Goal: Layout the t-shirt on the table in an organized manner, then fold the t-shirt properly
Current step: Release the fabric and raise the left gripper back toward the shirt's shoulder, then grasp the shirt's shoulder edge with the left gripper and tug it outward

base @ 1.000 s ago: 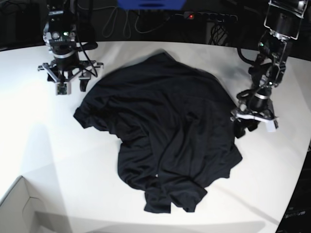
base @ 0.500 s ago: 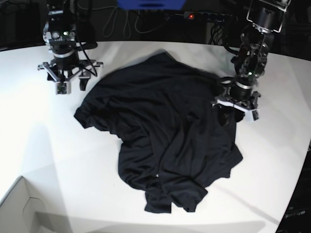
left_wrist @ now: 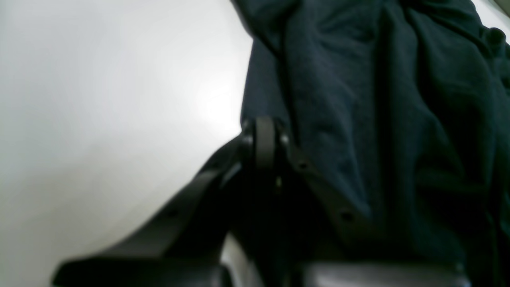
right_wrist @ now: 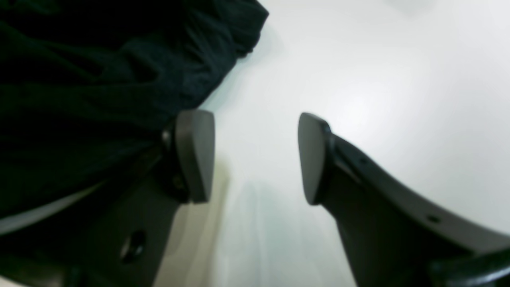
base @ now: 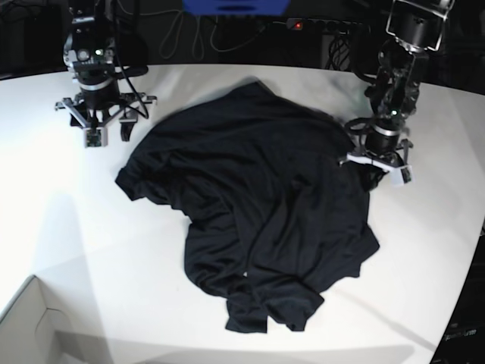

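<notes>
Left tool apparently pinching t-shirt edge

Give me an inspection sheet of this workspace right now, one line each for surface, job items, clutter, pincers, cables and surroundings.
Surface: white table, bare around the cloth, curved edge.
Job's things: black t-shirt lying crumpled and bunched mid-table, not laid flat, not folded.
Clutter: pale cardboard box corner at the near edge.
Pincers: left pincer shut at the t-shirt's edge; the wrist view shows cloth beside the closed tips, but whether it is pinched cannot be told. Right pincer open over bare table beside the t-shirt, holding nothing.
Cables: dark cables and a power strip behind the far edge.
Surroundings: blue object at the back; the rest is dark.
</notes>
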Robot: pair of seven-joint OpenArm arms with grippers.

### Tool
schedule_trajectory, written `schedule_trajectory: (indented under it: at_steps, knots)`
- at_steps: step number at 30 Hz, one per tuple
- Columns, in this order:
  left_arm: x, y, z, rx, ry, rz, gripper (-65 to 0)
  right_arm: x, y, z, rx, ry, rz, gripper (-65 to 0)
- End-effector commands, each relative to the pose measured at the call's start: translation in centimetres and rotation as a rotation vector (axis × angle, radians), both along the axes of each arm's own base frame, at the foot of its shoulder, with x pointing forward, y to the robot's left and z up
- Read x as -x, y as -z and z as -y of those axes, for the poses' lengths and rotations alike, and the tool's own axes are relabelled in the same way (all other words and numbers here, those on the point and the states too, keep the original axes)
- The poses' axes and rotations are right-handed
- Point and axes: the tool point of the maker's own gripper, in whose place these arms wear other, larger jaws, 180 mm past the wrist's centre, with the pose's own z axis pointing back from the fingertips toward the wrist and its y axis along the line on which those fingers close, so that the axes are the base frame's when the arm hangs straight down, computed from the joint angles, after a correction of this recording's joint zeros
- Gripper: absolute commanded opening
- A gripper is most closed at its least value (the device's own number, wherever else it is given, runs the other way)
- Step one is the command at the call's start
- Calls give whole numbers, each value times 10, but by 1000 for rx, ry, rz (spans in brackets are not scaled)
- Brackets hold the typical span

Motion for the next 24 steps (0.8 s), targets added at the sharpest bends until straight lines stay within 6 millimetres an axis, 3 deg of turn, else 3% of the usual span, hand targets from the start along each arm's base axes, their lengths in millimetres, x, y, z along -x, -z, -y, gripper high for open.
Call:
schedule_trajectory:
  at_steps: [1, 3, 6, 10, 15, 20, 24]
  knots:
    - [12, 12, 4, 8, 17, -70, -649, -6, -10, 2, 7, -2, 42, -313]
    - [16, 7, 8, 14, 28, -60, -647, -6, -10, 2, 9, -2, 42, -313]
    - [22, -6, -2, 24, -10, -27, -647, -6, -10, 2, 9, -2, 42, -313]
    - [40, -42, -19, 45, -78, 59, -647, -6, -10, 2, 9, -2, 42, -313]
    - [67, -80, -45, 16, -137, 124, -647, -8, -11, 2, 9, -2, 48, -313]
    - [95, -98, -66, 2, -225, 149, -647, -11, -13, 1, 7, -5, 53, -313]
    - [131, -109, -90, -8, -355, 158, -647, -11, -13, 0, 7, -6, 55, -313]
